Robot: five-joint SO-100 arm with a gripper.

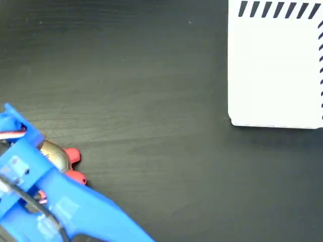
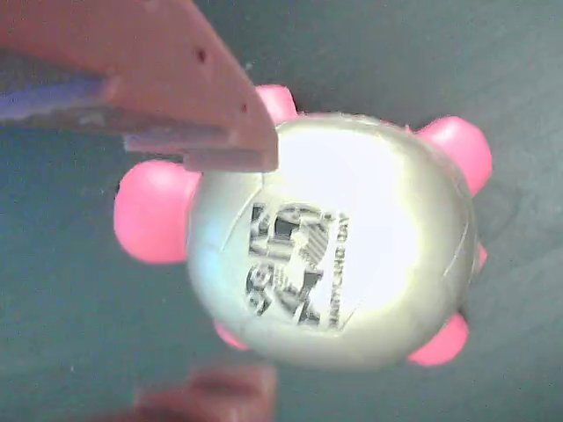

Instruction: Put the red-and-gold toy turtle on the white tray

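One small rubbery gold-shelled, red-footed toy turtle [image 2: 334,242] near the desk's [image 1: 151,101] lower left sits between the hand's [image 2: 220,272] spread fingers, likely light and slick-domed, best pinched across the shell's sides.

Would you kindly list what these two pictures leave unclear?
- Small gold-shelled rubbery toy turtle: fixed view, mostly covered by the blue arm.
- Gripper: fingers blurred in the wrist view, hidden in the fixed view; contact with the shell unclear.
- Large flat white striped tray: cut off by the fixed view's top and right edges.
- Shell sticker: print too blurred to read.

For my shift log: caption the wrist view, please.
Gripper straddling the gold-shelled toy turtle on the dark table, fingers either side.
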